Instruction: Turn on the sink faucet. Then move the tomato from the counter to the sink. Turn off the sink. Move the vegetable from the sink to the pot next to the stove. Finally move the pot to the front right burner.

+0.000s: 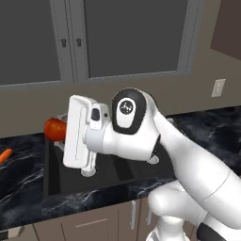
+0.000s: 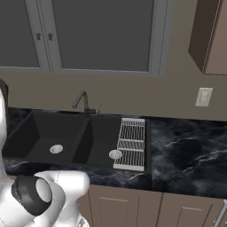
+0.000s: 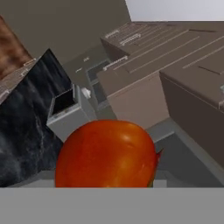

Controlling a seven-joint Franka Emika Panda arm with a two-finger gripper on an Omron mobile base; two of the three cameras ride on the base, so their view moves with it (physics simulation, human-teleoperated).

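The tomato (image 1: 54,129), round and red-orange, hangs in the air above the left rim of the black sink (image 1: 117,174). My gripper (image 1: 65,131) points left and is shut on it; the white hand hides the fingers. In the hand view the tomato (image 3: 106,154) sits large at the bottom centre. The double-basin sink (image 2: 40,133) has a silver drain in each basin. The dark gooseneck faucet (image 2: 82,101) stands behind its divider; I see no water stream. Black marble counter (image 2: 188,150) runs to either side.
A long orange carrot (image 1: 4,155) lies on the counter left of the sink. A white wire rack (image 2: 131,142) covers the right edge of the right basin. A wall outlet (image 2: 203,96) sits above the right counter. Grey cabinet doors hang above.
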